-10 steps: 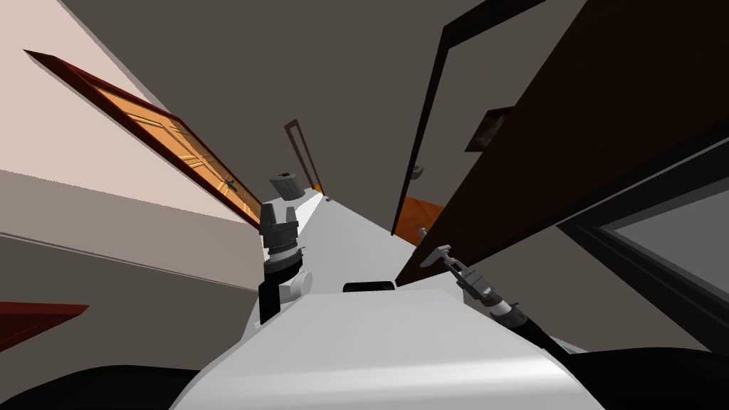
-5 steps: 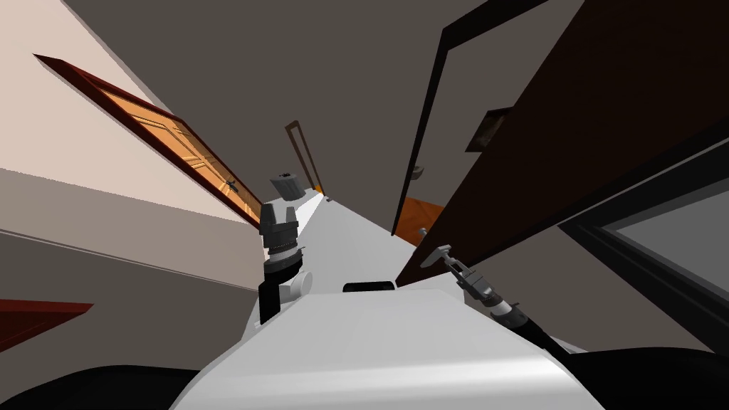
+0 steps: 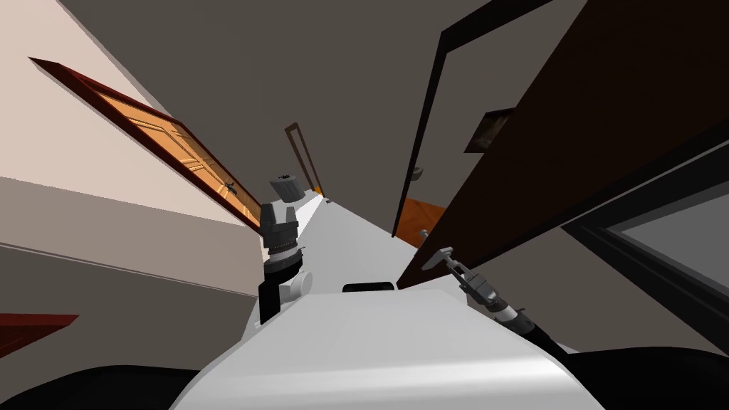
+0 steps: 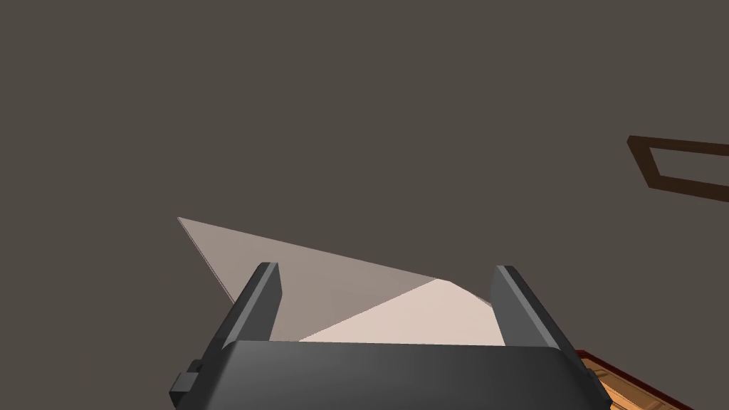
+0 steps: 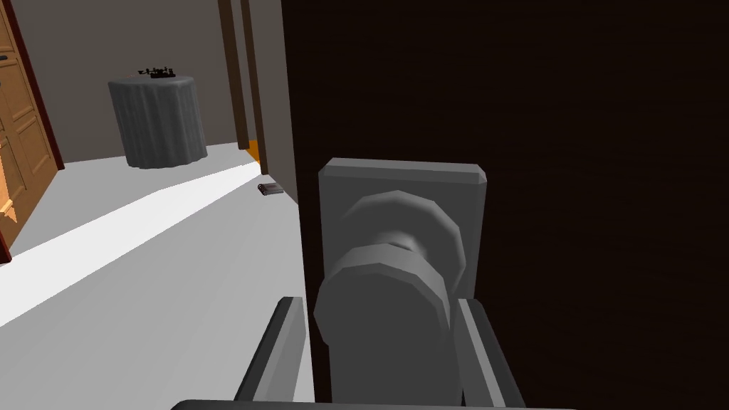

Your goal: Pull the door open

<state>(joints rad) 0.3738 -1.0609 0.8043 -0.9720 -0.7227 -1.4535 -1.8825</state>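
— The hallway?
— White floor (image 5: 142, 270); dark door (image 5: 569, 107) ajar, right in front of my right end effector (image 5: 377, 302), which is clamped on its grey knob (image 5: 384, 285).
— And the left end effector (image 4: 388, 270)?
— Held up, fingers apart.

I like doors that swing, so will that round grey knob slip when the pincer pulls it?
The knob looks smooth and round, so it might slip or turn in the right pincer, which grips its sides. It looks hard, so it probably won't squash. The dark door is big, so it likely feels heavy.
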